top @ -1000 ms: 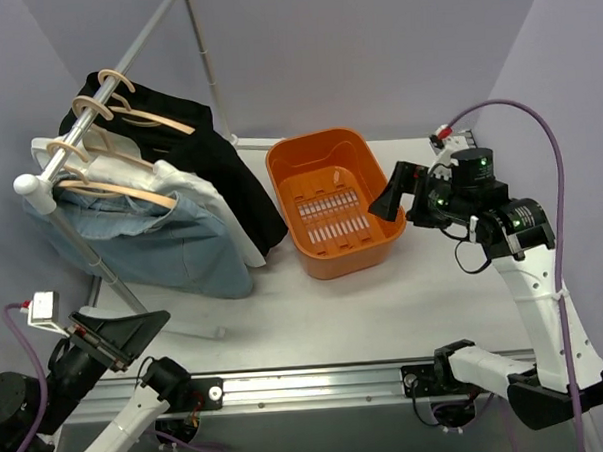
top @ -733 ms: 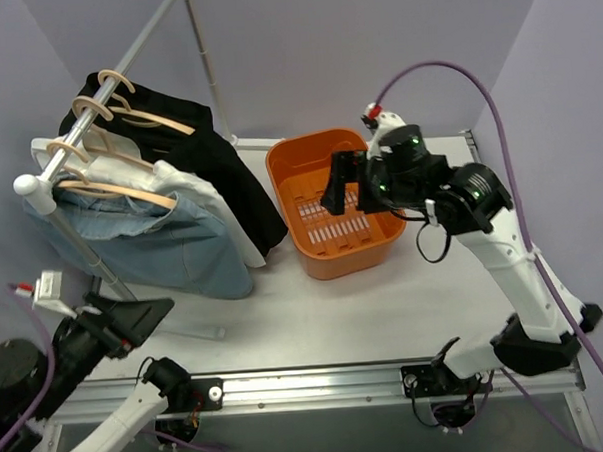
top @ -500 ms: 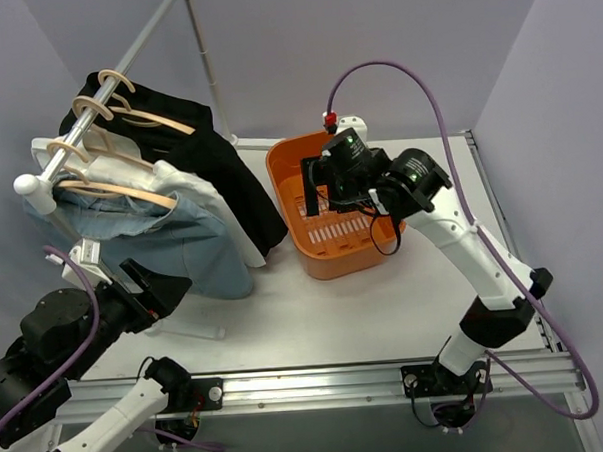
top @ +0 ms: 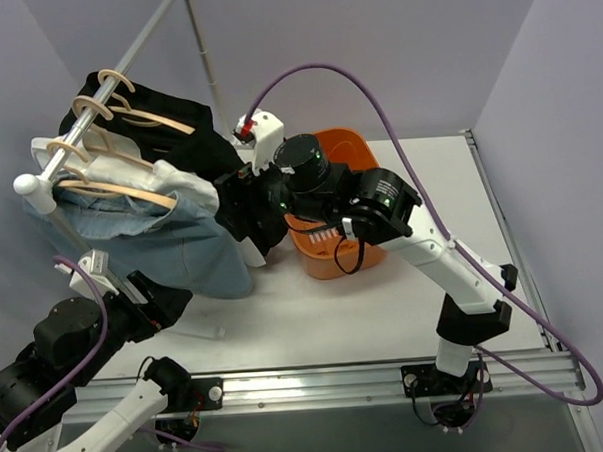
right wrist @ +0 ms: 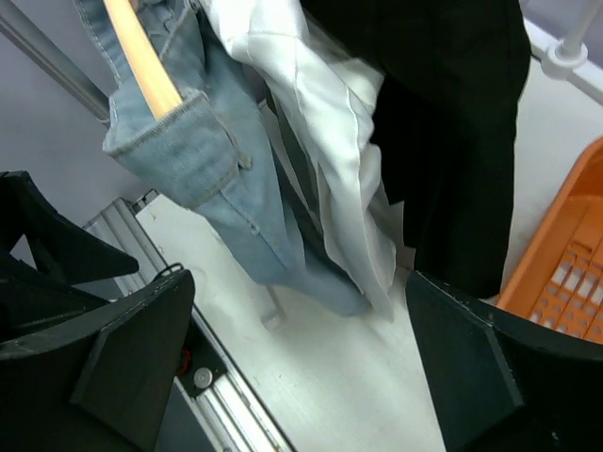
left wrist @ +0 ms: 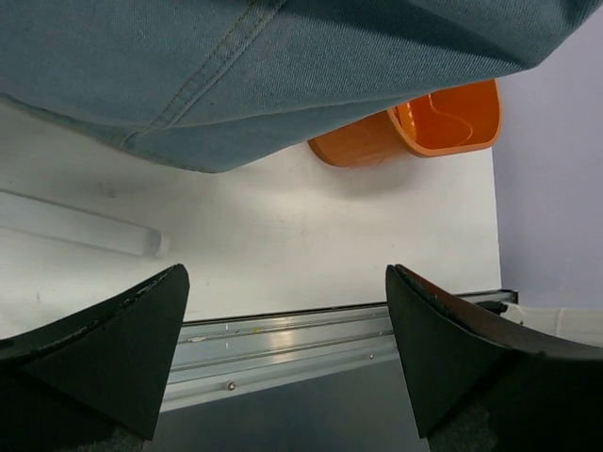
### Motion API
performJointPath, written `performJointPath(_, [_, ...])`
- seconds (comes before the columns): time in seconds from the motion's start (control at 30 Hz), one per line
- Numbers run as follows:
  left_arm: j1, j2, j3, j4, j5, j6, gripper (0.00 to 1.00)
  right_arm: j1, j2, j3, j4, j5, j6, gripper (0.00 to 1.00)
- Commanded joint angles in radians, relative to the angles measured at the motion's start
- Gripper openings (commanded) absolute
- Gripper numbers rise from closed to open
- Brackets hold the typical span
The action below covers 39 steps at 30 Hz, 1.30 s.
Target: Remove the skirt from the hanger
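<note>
Your skirt [top: 172,247] hangs on the nearest hanger [top: 115,192] over the counter's [top: 335,310] left edge, its hem clear of the surface. Your left end effector [left wrist: 285,273] sits below that hem, jaws wide, gripping nothing. Your right end effector [right wrist: 300,278] faces the garments' right edge, also spread and holding nothing. The arm hides most of the basket [top: 356,144]. White counter shows in front of the basket.
</note>
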State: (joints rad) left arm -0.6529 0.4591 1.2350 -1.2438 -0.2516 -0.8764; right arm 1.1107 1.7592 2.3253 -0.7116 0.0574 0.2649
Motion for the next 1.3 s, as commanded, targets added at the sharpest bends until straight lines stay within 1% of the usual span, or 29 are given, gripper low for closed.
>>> performJointPath(0.0, [-0.004,0.062,0.064,-0.046,0.001,0.045,0.95,0.009,0.059,0.065,0.032,-0.011,-0.087,0.88])
performJointPath(0.13, [-0.004,0.082,0.07,-0.026,0.046,0.076,0.95,0.009,0.051,0.003,0.141,-0.036,-0.151,0.88])
performJointPath(0.2, [-0.005,0.076,0.051,0.006,0.078,0.079,0.95,0.009,0.062,0.012,0.167,-0.05,-0.185,0.88])
performJointPath(0.3, [-0.005,0.069,0.037,0.037,0.118,0.085,0.95,0.009,0.1,0.081,0.169,-0.14,-0.207,0.88])
performJointPath(0.37, [-0.005,0.066,0.032,0.037,0.13,0.091,0.95,0.009,0.124,0.103,0.17,-0.166,-0.208,0.86])
performJointPath(0.5, [-0.005,0.047,0.018,0.038,0.13,0.088,0.95,0.012,0.132,0.074,0.213,-0.192,-0.201,0.85])
performJointPath(0.6, [-0.004,0.038,0.021,0.044,0.12,0.089,0.95,0.012,0.16,0.088,0.212,-0.226,-0.197,0.8])
performJointPath(0.7, [-0.005,0.035,0.024,0.035,0.118,0.094,0.95,0.02,0.184,0.105,0.219,-0.245,-0.191,0.79])
performJointPath(0.77, [-0.005,0.033,0.021,0.032,0.126,0.091,0.95,0.023,0.198,0.105,0.224,-0.263,-0.19,0.75])
performJointPath(1.03, [-0.005,0.013,0.018,0.029,0.132,0.083,0.95,0.038,0.244,0.109,0.251,-0.294,-0.185,0.68])
performJointPath(1.13, [-0.004,0.012,0.017,0.026,0.14,0.082,0.95,0.038,0.258,0.111,0.256,-0.297,-0.187,0.62])
performJointPath(1.2, [-0.005,0.01,0.014,0.021,0.143,0.076,0.95,0.038,0.264,0.111,0.261,-0.303,-0.188,0.54])
performJointPath(1.23, [-0.004,0.009,0.012,0.02,0.147,0.071,0.95,0.04,0.267,0.112,0.262,-0.303,-0.19,0.5])
performJointPath(1.27, [-0.005,0.007,0.012,0.018,0.147,0.068,0.95,0.038,0.267,0.114,0.262,-0.304,-0.19,0.42])
